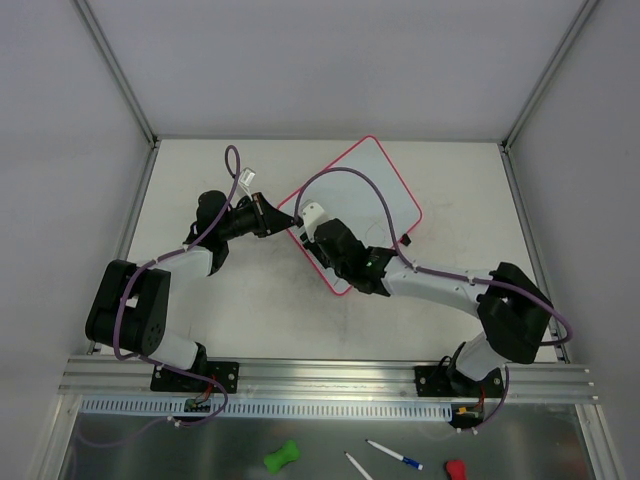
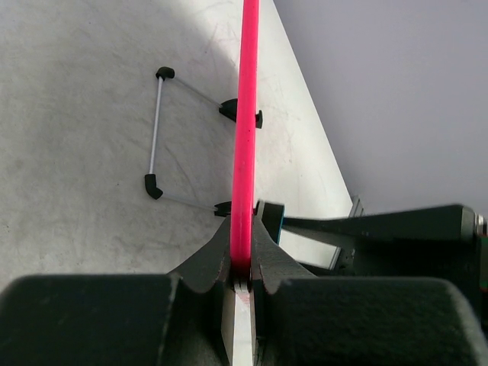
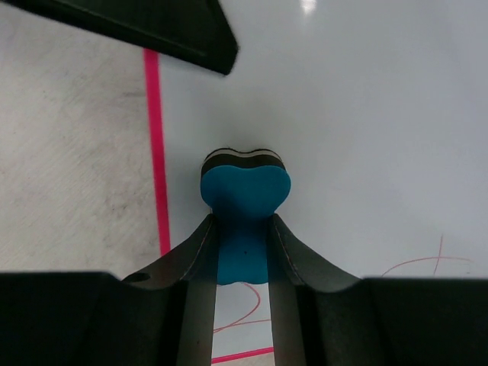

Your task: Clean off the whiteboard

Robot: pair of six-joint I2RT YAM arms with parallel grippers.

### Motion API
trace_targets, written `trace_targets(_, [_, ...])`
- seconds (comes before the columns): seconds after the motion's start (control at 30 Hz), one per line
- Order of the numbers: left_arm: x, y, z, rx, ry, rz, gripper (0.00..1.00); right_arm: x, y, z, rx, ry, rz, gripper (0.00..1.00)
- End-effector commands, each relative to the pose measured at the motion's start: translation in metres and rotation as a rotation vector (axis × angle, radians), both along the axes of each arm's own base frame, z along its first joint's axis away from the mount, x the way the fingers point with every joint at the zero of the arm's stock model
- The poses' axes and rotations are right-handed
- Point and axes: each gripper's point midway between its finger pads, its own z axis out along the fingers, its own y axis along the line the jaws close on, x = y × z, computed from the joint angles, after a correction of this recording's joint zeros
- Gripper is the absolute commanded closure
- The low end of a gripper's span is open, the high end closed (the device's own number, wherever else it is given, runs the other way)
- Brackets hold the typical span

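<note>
- The left pincer (image 2: 242, 263) is clamped on the pink-red rim of the whiteboard (image 2: 246, 114). One dark finger presses on each side of the rim, which runs straight away from the fingertips and is seen edge-on.
- From above, the whiteboard is turned like a diamond and held up off the counter (image 1: 180, 170), directly ahead of both pincers. The left pincer holds its left edge, and the right pincer reaches over the white face just beside it.
- The right pincer (image 3: 244, 226) is gripping a blue eraser (image 3: 244, 187) by its narrow waist. The wider, lobed end sticks out past the fingertips, with a black-and-white pad layer on its far side.
- The eraser is over the white face, just inside the rim, which runs along to the left of the right pincer. I cannot tell whether the pad touches the board.
- Thin red scribbles (image 3: 427, 263) mark the board to the right of the right pincer, and more show between its fingers behind the eraser.
- Ahead of the left pincer, to the left of the rim, is a thin wire stand (image 2: 155, 130) with black ends. Its two wires run to black clips (image 2: 229, 109) at the rim. I cannot tell whether the stand rests on the counter.
- Behind both arm bases, well apart from the pincers, lie a green bone-shaped piece (image 1: 282, 457), two marker pens (image 1: 395, 455) and a small red object (image 1: 455, 468).
</note>
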Motion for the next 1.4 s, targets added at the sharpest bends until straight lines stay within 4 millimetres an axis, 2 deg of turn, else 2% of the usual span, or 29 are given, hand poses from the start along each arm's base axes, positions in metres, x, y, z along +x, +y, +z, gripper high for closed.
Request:
trace_targets(0.0, [-0.010, -0.010, 0.004, 0.006, -0.049, -0.070, 1.00, 0.030, -0.042, -0.019, -0.024, 0.020, -0.210, 1.00])
trace_targets(0.17, [-0.010, -0.010, 0.005, 0.005, -0.052, -0.070, 1.00, 0.043, -0.073, -0.019, 0.077, 0.083, -0.311, 1.00])
trace_targets(0.2, [-0.011, -0.010, 0.005, 0.004, -0.052, -0.074, 1.00, 0.043, -0.075, -0.021, 0.095, 0.104, -0.311, 1.00])
trace_targets(0.23, [-0.011, -0.010, 0.004, 0.005, -0.051, -0.073, 1.00, 0.049, -0.088, -0.026, 0.103, 0.122, -0.343, 0.99])
trace_targets(0.3, [-0.011, -0.010, 0.004, 0.005, -0.051, -0.071, 1.00, 0.050, -0.092, -0.030, 0.159, 0.177, -0.357, 1.00])
trace_targets(0.33, [-0.011, -0.010, 0.005, 0.005, -0.054, -0.071, 1.00, 0.057, -0.104, -0.031, 0.184, 0.193, -0.392, 1.00])
trace_targets(0.4, [-0.011, -0.010, 0.005, 0.005, -0.057, -0.071, 1.00, 0.057, -0.110, -0.038, 0.242, 0.256, -0.412, 1.00])
trace_targets(0.43, [-0.012, -0.010, 0.005, 0.005, -0.055, -0.073, 1.00, 0.064, -0.121, -0.039, 0.267, 0.270, -0.448, 1.00])
trace_targets(0.6, [-0.012, -0.009, 0.005, 0.007, -0.055, -0.070, 1.00, 0.072, -0.141, -0.051, 0.391, 0.379, -0.528, 1.00])
trace_targets(0.73, [-0.011, -0.009, 0.005, 0.007, -0.055, -0.069, 1.00, 0.086, -0.170, -0.069, 0.481, 0.461, -0.670, 1.00])
trace_targets(0.83, [-0.011, -0.010, 0.005, 0.006, -0.056, -0.073, 1.00, 0.091, -0.183, -0.085, 0.548, 0.540, -0.727, 1.00])
trace_targets(1.0, [-0.011, -0.009, 0.004, 0.007, -0.052, -0.073, 1.00, 0.093, -0.198, -0.108, 0.601, 0.618, -0.842, 1.00])
trace_targets(1.07, [-0.011, -0.010, 0.004, 0.006, -0.053, -0.075, 1.00, 0.094, -0.202, -0.111, 0.626, 0.633, -0.869, 1.00])
trace_targets(1.37, [-0.011, -0.010, 0.003, 0.007, -0.049, -0.076, 1.00, 0.106, -0.221, -0.108, 0.694, 0.618, -0.981, 1.00])
